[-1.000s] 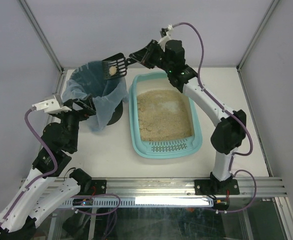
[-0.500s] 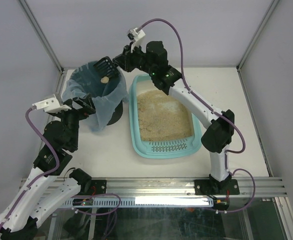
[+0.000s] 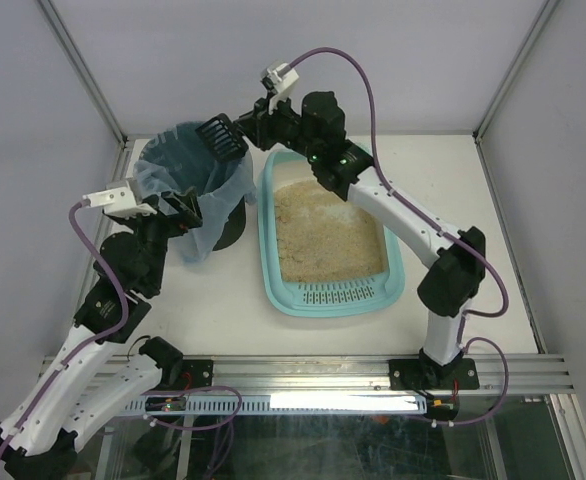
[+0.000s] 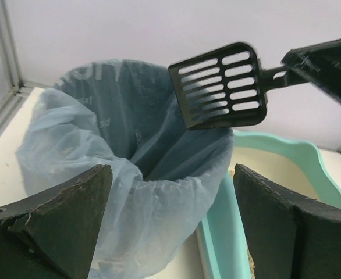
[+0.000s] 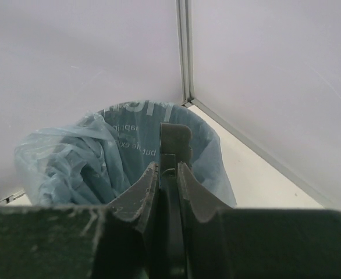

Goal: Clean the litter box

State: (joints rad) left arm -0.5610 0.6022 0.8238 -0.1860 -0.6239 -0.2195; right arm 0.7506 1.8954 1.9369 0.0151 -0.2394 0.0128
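Note:
The light teal litter box (image 3: 269, 250) lies in the middle of the table, with beige litter (image 3: 328, 230) inside and a slotted grate (image 3: 338, 294) at its near end. My right gripper (image 3: 258, 125) is shut on the handle of a black slotted scoop (image 3: 221, 134). It holds the scoop, turned on edge and empty, over the round bin with the blue bag (image 3: 188, 180). The right wrist view shows the handle (image 5: 169, 192) pinched between the jaws. My left gripper (image 4: 169, 174) stands open at the bin's near side, with only the bag (image 4: 118, 151) between its fingers.
The bin stands close against the litter box's left rim (image 4: 223, 232). Walls of the enclosure rise behind and on both sides, with a metal corner post (image 5: 184, 52) just past the bin. White tabletop (image 3: 223, 300) shows in front of the bin and to the right of the box.
The scoop carried a pale clump over the bin, then rolled onto its edge; the clump is gone from it now. My left gripper has shifted slightly right, staying open.

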